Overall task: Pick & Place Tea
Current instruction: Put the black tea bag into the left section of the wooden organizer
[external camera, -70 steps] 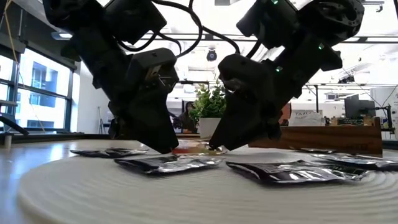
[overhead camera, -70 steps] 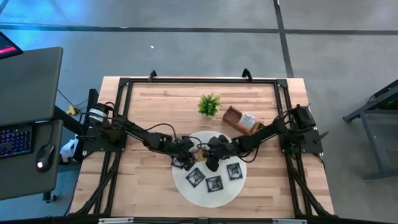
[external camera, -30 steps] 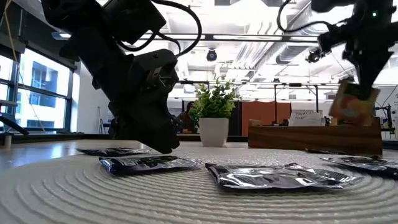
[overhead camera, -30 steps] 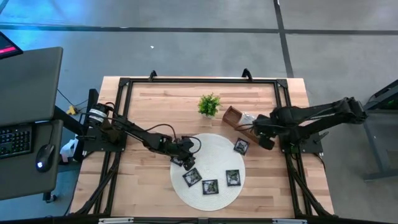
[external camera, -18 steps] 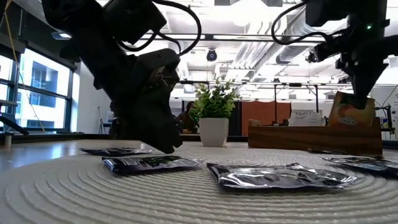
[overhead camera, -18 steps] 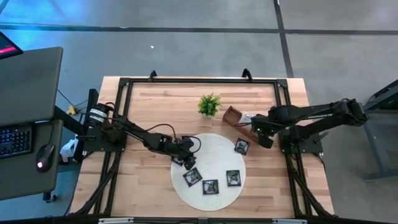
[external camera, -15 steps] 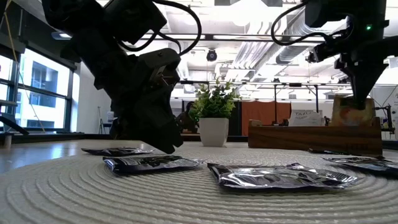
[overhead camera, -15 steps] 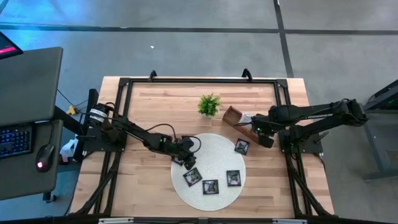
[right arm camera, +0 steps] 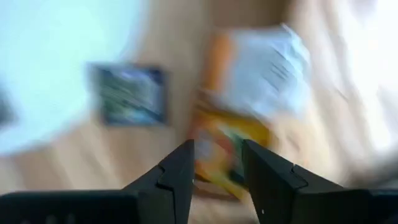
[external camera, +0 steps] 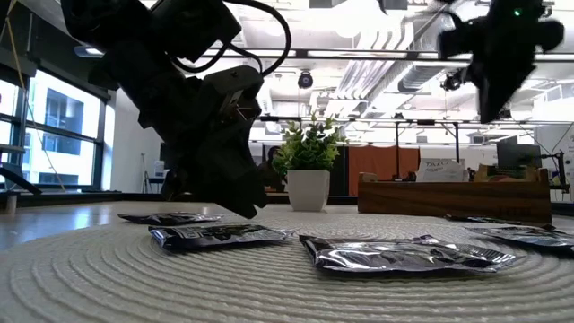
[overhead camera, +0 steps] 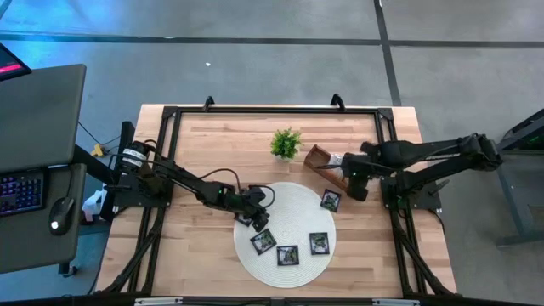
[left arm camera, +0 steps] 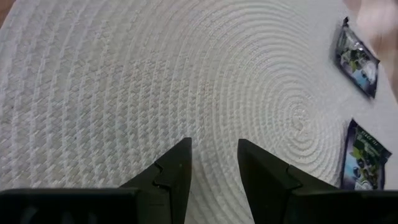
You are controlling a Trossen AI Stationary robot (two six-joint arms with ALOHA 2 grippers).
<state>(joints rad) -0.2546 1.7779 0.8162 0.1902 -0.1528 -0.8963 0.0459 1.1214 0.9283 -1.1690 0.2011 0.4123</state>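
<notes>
Several black tea sachets lie flat on the round white mat (overhead camera: 293, 208): one near the tray (overhead camera: 330, 201), others toward the near edge (overhead camera: 319, 243) (overhead camera: 287, 254) (overhead camera: 262, 241). White and orange sachets (right arm camera: 261, 74) sit in the wooden tray (overhead camera: 323, 161). My left gripper (left arm camera: 214, 144) is open low over the mat's left part (overhead camera: 255, 217), holding nothing; two black sachets (left arm camera: 357, 59) (left arm camera: 365, 155) lie off to one side of it. My right gripper (right arm camera: 217, 146) is open and empty above the tray's near end (overhead camera: 357, 189), high in the low view (external camera: 495, 94).
A small potted plant (overhead camera: 286, 143) stands on the table beyond the mat, left of the tray (external camera: 453, 199). A black frame runs around the tabletop. Bare wood lies left of the mat and along the far edge. A desk with a keyboard stands off the table's left.
My right gripper carried an orange sachet over the tray, lowered it in, then rose clear. The sachet stays in the tray. The black sachets on the mat have moved a little.
</notes>
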